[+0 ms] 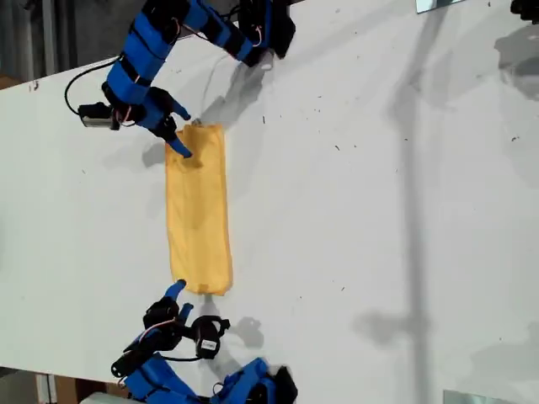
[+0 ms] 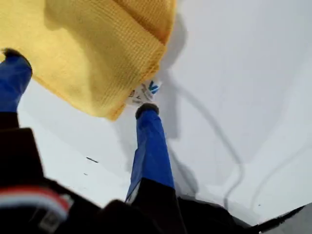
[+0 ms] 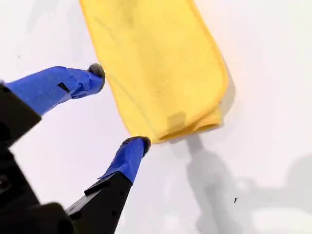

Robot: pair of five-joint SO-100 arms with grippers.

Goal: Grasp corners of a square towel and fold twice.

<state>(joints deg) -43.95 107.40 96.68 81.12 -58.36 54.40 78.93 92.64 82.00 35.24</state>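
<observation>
Towel (image 1: pixel 199 210) is already folded into a narrow strip on the white surface (image 1: pixel 379 210), toward the exterior view's left, its long axis running from one arm to the other. My first pincer (image 2: pixel 80 85) is released at the end with the small white tag (image 2: pixel 145 91), one finger over the cloth. My second pincer (image 3: pixel 119 107) stands released just beside the opposite end's corners (image 3: pixel 214 114). Each arm is nearest its own end. The tag has a blue mark; I cannot read it.
</observation>
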